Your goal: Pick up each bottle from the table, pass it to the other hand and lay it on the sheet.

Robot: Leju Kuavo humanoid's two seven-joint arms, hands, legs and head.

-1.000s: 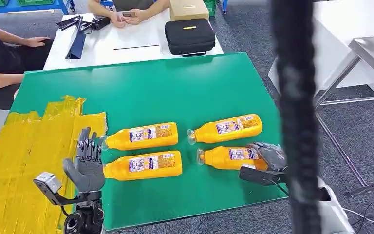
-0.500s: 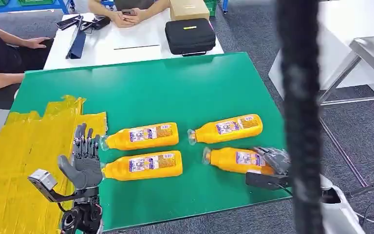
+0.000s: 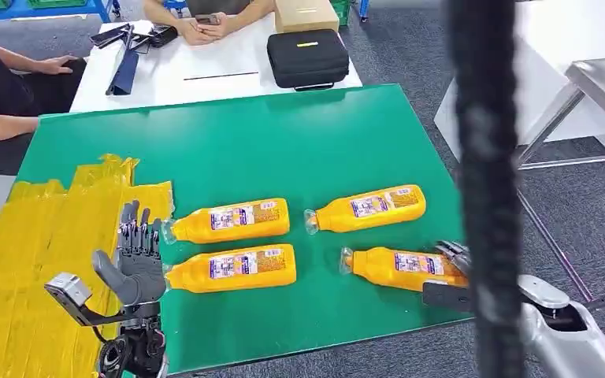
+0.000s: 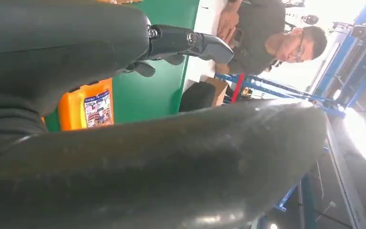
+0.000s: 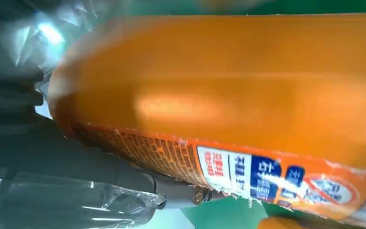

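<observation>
Four orange plastic bottles with white-and-blue labels lie on their sides on the green table top (image 3: 299,142). The near-right bottle (image 3: 406,268) is held at its base end by the right hand (image 3: 450,261); the right wrist view shows dark fingers (image 5: 124,167) wrapped beneath its orange body, so the grasp appears closed on it. Whether the bottle has cleared the surface cannot be told. A blurred dark vertical object close to the lens covers part of this hand.

The left hand (image 3: 138,256) stands upright with fingers spread and holds nothing, at the edge of the crumpled yellow sheet (image 3: 39,260) and just beside the neck of the near-left bottle (image 3: 232,270). The far-left bottle (image 3: 232,220) and far-right bottle (image 3: 370,207) lie untouched.

Risks, as judged:
- The grasp sits at the base end, so the long neck end may droop or pivot in the hand when lifted.
- The smooth plastic may slip during the transfer if the left hand closes late or off-centre.
- A swing toward the left hand passes over the near-left bottle; a low carry could knock it or roll it.
- The left hand's spread fingers are near that bottle's neck and could nudge it.
- The held bottle lies near the table's front edge; a drop there could go to the floor.
</observation>
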